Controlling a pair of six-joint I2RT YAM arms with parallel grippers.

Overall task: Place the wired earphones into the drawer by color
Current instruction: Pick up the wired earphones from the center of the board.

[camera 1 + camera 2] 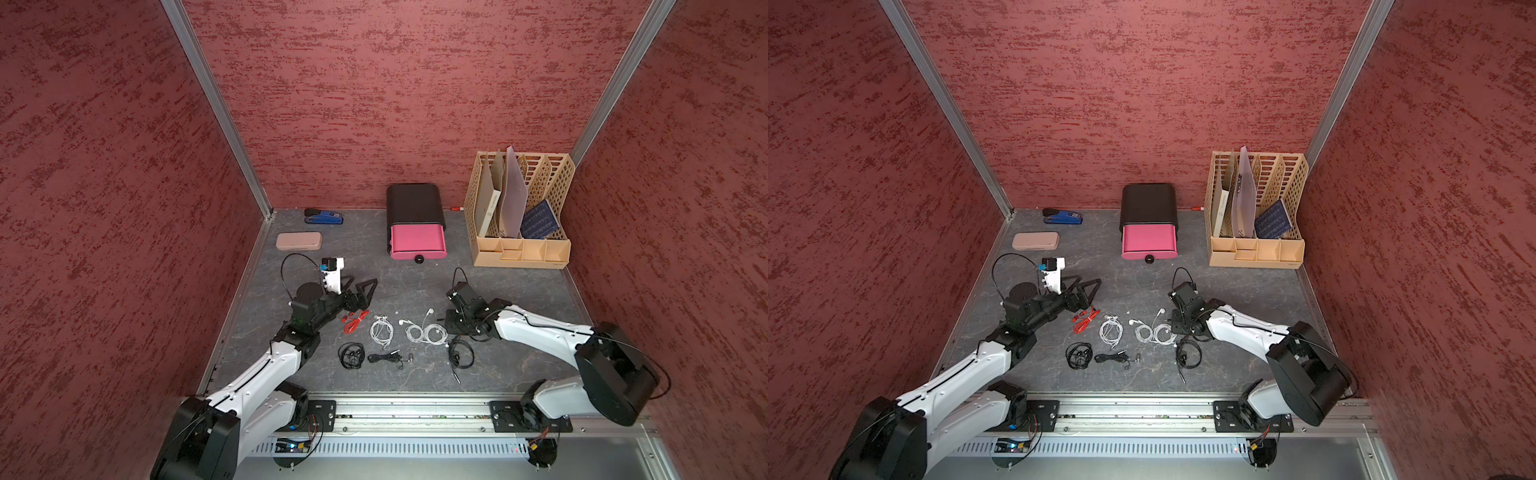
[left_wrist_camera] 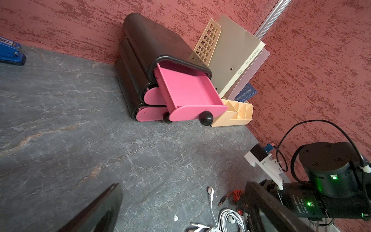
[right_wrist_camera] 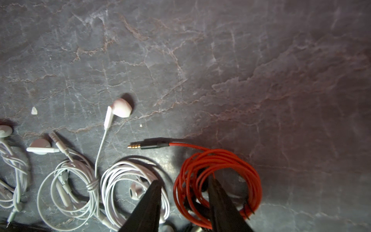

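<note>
Loose rows of wired earphones [image 1: 381, 332] on the grey tabletop [image 1: 415, 286], pink drawer [image 1: 417, 243] open, seemingly empty, behind them.

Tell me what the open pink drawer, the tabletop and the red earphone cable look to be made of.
Pink drawer: moulded plastic by the look, smooth with a soft sheen, thin even walls.
Tabletop: grey stone pattern with pale veins, matt; real stone or a printed surface, cannot tell.
Red earphone cable: likely rubbery plastic sheath, matt; its plug tip looks gold-coloured metal.
</note>
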